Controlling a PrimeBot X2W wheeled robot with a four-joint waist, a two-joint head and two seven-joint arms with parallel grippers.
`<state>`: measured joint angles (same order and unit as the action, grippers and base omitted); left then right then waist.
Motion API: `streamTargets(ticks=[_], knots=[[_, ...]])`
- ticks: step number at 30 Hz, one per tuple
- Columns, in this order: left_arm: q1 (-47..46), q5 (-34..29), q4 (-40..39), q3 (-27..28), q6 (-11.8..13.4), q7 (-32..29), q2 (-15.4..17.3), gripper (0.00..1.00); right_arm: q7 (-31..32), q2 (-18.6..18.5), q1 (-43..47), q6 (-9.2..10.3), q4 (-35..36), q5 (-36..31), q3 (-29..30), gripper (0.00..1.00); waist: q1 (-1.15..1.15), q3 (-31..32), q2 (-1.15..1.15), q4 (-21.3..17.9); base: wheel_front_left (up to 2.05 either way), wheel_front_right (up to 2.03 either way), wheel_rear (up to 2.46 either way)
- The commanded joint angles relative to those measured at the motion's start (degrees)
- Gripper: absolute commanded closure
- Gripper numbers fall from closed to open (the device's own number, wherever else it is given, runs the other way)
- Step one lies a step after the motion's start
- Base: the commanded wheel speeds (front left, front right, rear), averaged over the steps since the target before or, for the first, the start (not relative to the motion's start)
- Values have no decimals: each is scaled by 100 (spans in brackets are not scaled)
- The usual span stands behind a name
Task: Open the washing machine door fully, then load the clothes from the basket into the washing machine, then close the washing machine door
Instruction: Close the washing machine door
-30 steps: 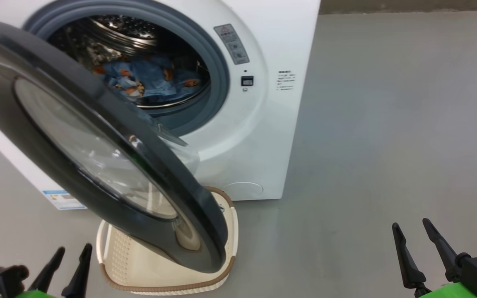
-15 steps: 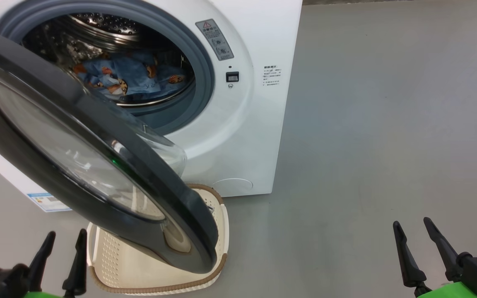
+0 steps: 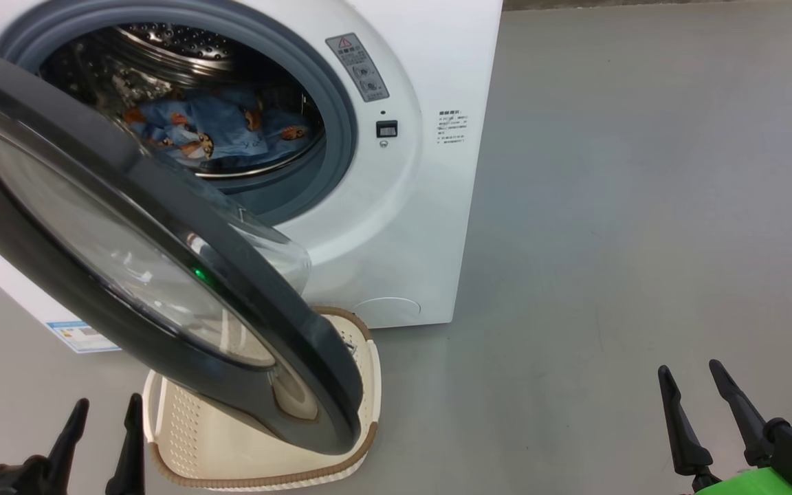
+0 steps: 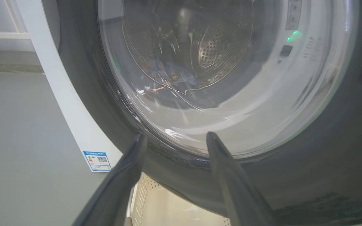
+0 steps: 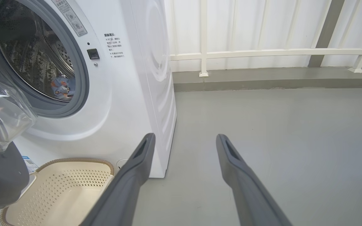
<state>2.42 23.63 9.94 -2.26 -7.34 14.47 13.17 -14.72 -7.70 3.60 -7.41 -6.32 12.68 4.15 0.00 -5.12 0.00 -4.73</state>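
- Door [image 3: 128, 254]: partly open, hinged on the washer's left side. It stands at an angle in front of the drum mouth. Its free edge hangs over the basket [image 3: 186, 419]. A small green glint [image 3: 198, 273] shows on the dark frame.
- Washer [image 3: 396, 227]: white front-loader standing on a grey floor [image 3: 609, 206]. The grey gasket and the steel drum show past the door. A black latch socket [image 3: 387, 128] sits to the right of the opening, and a blue label [image 4: 97, 160] is at the lower left corner.
- Clothes [image 3: 221, 130]: blue fabric with orange-brown bears, lying inside the drum at its bottom. Through the door glass in the left wrist view they show only dimly.
- Basket: on the floor just in front of the washer, below the door's lower edge. The right wrist view shows its perforated wall and bottom, and its brown rim is visible.
- Left gripper [image 3: 109, 402]: fingers spread apart, nothing between them. It is low at the left, beside the basket's left end. In the left wrist view the gripper [image 4: 176, 135] points at the door's lower frame. Contact with the door cannot be told.
- Right gripper [image 3: 688, 368]: fingers spread apart, holding nothing. It is over bare floor, well apart from the washer. In the right wrist view the gripper [image 5: 185, 135] points past the washer's right corner toward a white railing [image 5: 262, 51].
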Motion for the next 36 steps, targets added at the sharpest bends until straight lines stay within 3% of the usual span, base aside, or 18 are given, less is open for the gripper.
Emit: streamTargets(ticks=[1, 5, 6, 7, 8, 9, 10, 29, 36], knots=[[-104, -41, -155, 242, -14, 52, 91, 0, -28, -93, -91, -8, 144, -37, -141, 0, 0, -3, 0, 6, 0, 0, 0], [-136, -61, -206, 268, -14, 52, 73, 0, -28, -93, -142, -8, 144, -44, -182, 0, 0, -12, 0, 36, 0, 0, 0], [-141, -67, -220, 270, -14, 52, 61, 0, -28, -93, -161, -8, 145, -44, -207, 4, 0, -12, 0, 48, 0, 0, 0], [-144, -72, -230, 263, -14, 52, 48, 0, -28, -95, -183, -8, 147, -38, -239, 49, 0, -11, 0, 62, 0, 0, 0], [-147, -78, -238, 251, -14, 52, 34, 0, -28, -97, -213, -8, 157, -31, -271, 67, 0, -8, 0, 77, 0, 0, 0], [-149, -86, -253, 240, -14, 52, 21, 0, -28, -97, -253, -8, 172, -24, -305, 94, 0, -6, 0, 91, 0, 0, 0], [-151, -93, -265, 228, -14, 52, 10, 0, -28, -94, -301, -8, 193, -18, -346, 100, 0, -4, 0, 106, 0, 0, 0], [28, -133, -338, 242, -14, 52, -184, 0, -28, -34, -1420, -8, 1487, 64, -1791, 100, 0, 306, 0, 660, 0, 0, 0], [95, -164, -388, 238, -14, 52, -244, 0, -28, 54, -1640, -8, 1863, 177, -2863, 100, 0, 393, 0, 873, 0, 0, 0]])
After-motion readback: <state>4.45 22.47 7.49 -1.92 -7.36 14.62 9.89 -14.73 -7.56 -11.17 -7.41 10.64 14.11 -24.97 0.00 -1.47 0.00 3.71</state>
